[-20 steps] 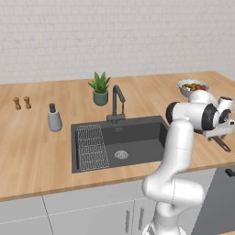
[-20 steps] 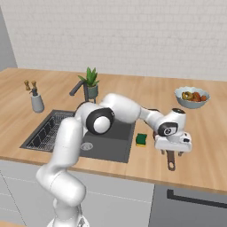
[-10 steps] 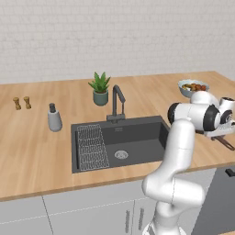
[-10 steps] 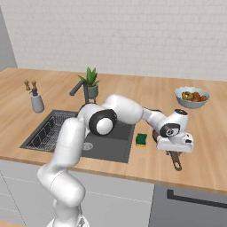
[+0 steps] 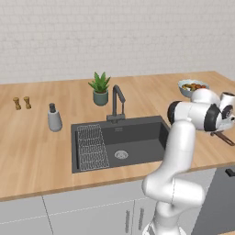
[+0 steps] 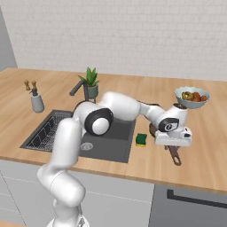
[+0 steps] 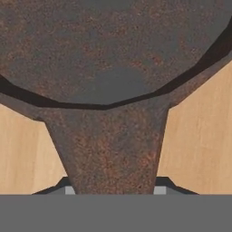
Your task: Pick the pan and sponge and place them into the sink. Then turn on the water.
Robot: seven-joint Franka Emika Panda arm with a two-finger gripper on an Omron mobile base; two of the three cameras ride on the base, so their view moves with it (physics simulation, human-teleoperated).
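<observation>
The dark brown pan (image 7: 113, 45) is held just above the wooden counter right of the sink (image 5: 137, 137), its bowl mostly hidden under my hand. Its long handle (image 6: 174, 156) points toward the counter's front edge. My gripper (image 6: 174, 141) is low over the pan, and in the hand view the fingertips (image 7: 159, 190) press against both sides of the handle's wide root (image 7: 113, 149). The green and yellow sponge (image 6: 141, 139) rests on the counter between the sink's right rim and the pan. No water shows at the faucet (image 5: 117, 98).
A grey bowl of colourful food (image 6: 191, 97) stands behind the pan. A potted plant (image 5: 100, 87) sits behind the faucet. A soap dispenser (image 5: 54, 118) and two small shakers (image 5: 22, 103) stand left of the sink. A wire rack (image 5: 92, 147) lies in the basin's left part.
The hand has risen slightly with the pan and the jaws have closed from wide open onto the handle. The pan has turned slightly; the sponge has not moved.
</observation>
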